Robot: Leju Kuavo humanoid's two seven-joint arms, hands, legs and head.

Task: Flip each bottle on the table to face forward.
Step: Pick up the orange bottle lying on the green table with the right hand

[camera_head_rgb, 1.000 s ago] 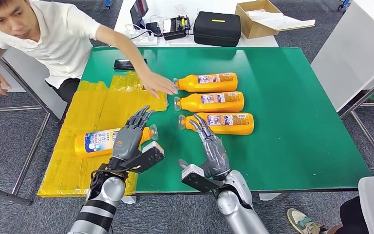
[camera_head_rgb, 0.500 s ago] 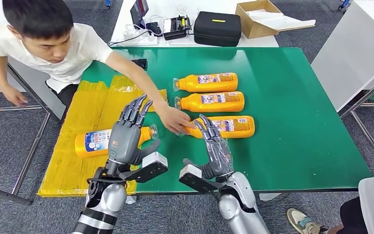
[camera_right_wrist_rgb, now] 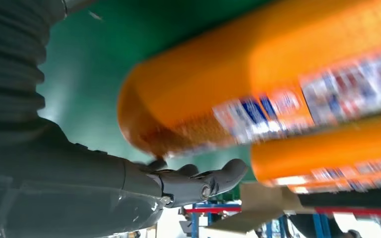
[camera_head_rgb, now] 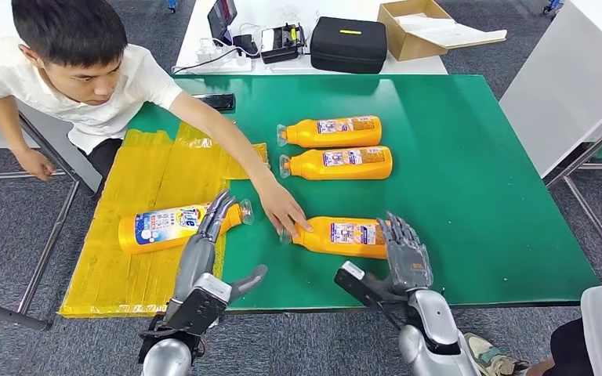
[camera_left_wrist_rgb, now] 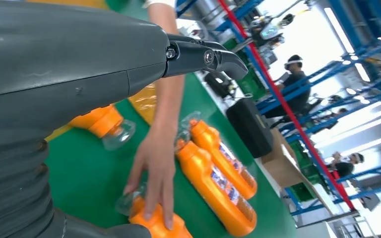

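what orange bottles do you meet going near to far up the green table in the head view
orange bottle under the person's hand, near the table's front edge → middle orange bottle with the white and blue label → farthest orange bottle, closest to the black case

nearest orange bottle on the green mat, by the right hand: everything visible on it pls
The nearest bottle is orange, plastic by its look, with a clear cap and a white, blue and red label facing up. It lies on its side on the green mat, cap toward the yellow sheet, in front of the other two bottles on the mat. A person's hand rests on its cap end. The right hand is at its base; contact is unclear.
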